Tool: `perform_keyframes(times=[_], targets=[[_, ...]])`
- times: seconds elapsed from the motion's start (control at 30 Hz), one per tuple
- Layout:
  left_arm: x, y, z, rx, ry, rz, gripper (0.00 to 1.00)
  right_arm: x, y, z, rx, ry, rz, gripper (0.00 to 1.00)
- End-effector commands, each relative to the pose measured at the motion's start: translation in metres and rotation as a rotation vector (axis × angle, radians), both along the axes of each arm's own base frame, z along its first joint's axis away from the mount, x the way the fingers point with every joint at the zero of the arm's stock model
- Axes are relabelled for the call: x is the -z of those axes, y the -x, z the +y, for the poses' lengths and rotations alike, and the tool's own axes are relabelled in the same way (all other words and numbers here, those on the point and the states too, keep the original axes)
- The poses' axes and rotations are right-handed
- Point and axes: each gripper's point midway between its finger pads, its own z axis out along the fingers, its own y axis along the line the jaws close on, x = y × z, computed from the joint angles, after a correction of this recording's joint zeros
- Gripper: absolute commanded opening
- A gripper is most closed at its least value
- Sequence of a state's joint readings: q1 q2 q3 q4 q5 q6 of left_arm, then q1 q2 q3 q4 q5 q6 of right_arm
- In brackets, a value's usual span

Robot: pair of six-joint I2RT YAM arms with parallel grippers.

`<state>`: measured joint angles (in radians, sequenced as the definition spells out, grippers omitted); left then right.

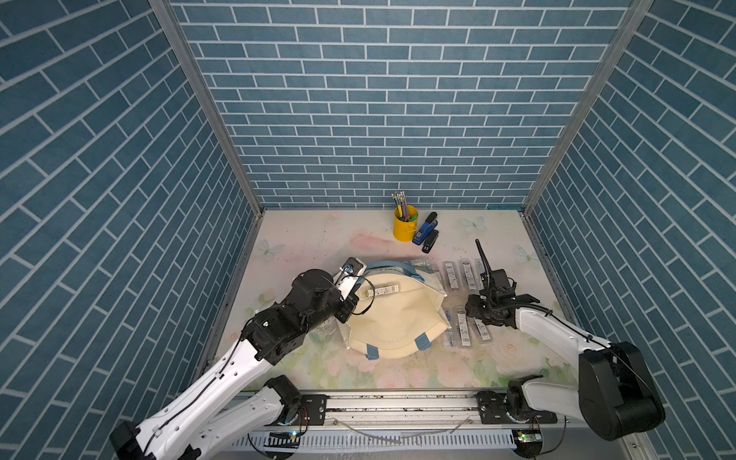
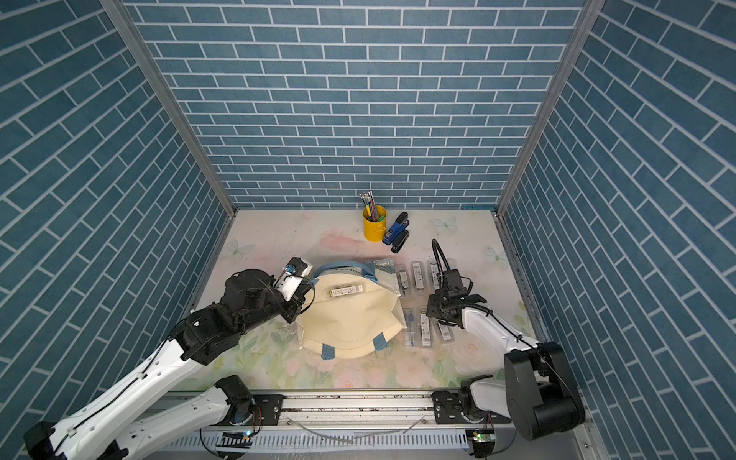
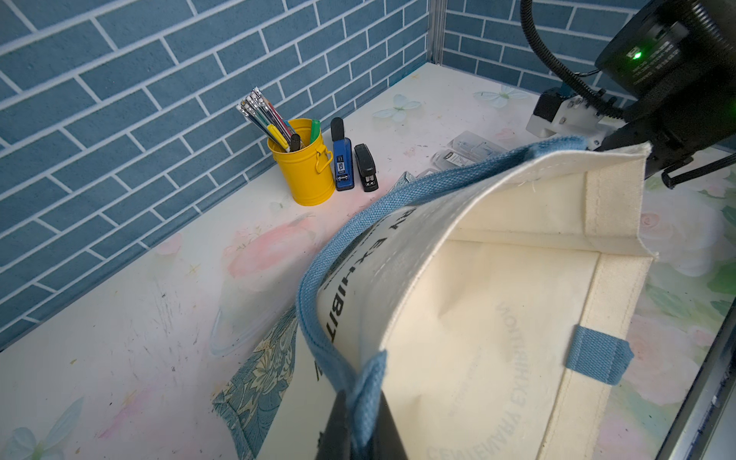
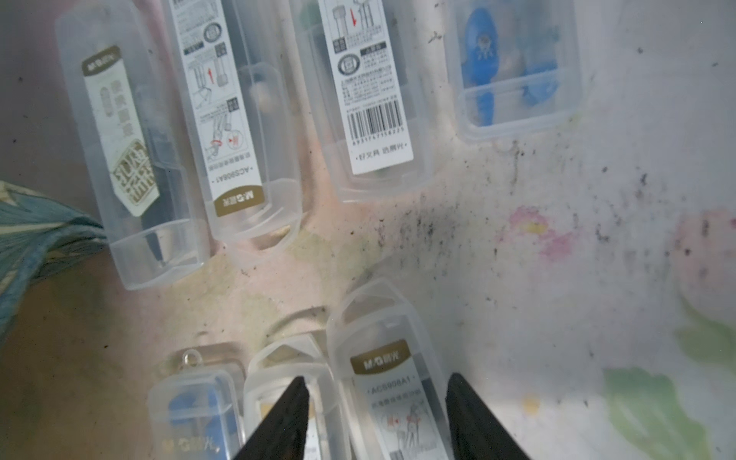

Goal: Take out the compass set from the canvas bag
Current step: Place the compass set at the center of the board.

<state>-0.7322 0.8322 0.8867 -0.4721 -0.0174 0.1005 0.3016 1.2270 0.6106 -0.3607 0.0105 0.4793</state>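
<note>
- The large cream canvas bag (image 1: 394,322) with light blue strap handles lies on its side in the middle of the floral-printed tabletop (image 1: 318,239). Its teal leaf-patterned end panel (image 3: 259,378) rests flat on the table.
- One compass set, a slim clear plastic case with a white label (image 1: 381,290), lies on the cream fabric toward the bag's 12 o'clock edge in both top views. I cannot tell whether it sits inside the mouth or on top of the cloth.
- My left gripper (image 3: 363,414) is at the bag's 9 o'clock side. Its fingers are pressed together on a light blue strap handle (image 3: 308,302), pinching it, and that edge of the bag stands raised off the table.
- At the bag's 3 o'clock side, more clear plastic compass cases lie flat on the table in two short rows, a far row (image 1: 468,275) toward 2 o'clock and a near row (image 1: 462,332) toward 4 o'clock. Some show blue compasses inside.
- My right gripper (image 4: 376,376) hangs over the near row with its fingers spread to either side of one labelled case (image 4: 398,418). I cannot tell whether they touch it.
- At the bag's 12 o'clock, near the back wall, stands a yellow metal pencil cup (image 1: 405,231) full of pens. A blue stapler (image 1: 425,229) and a black stapler (image 1: 431,242) lie just at its 3 o'clock.
</note>
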Motion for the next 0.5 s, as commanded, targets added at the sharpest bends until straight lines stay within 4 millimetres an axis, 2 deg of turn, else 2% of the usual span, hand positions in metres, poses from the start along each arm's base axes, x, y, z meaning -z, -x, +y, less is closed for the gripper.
perform_keyframes(times=[0.0,0.23,0.3,0.47], targets=[[-0.019,-0.001,-0.001,0.001,0.049,-0.034,0.00,-0.047,-0.009,0.005,-0.058,-0.005,-0.096,0.55],[-0.021,0.001,-0.002,-0.001,0.053,-0.006,0.00,-0.132,0.000,0.023,-0.207,-0.037,-0.257,0.49],[-0.021,0.001,-0.004,0.003,0.054,0.007,0.00,-0.159,0.007,0.034,-0.272,-0.040,-0.324,0.48],[-0.024,0.001,-0.008,0.019,0.041,0.036,0.00,-0.206,0.029,0.063,-0.475,0.026,-0.466,0.47]])
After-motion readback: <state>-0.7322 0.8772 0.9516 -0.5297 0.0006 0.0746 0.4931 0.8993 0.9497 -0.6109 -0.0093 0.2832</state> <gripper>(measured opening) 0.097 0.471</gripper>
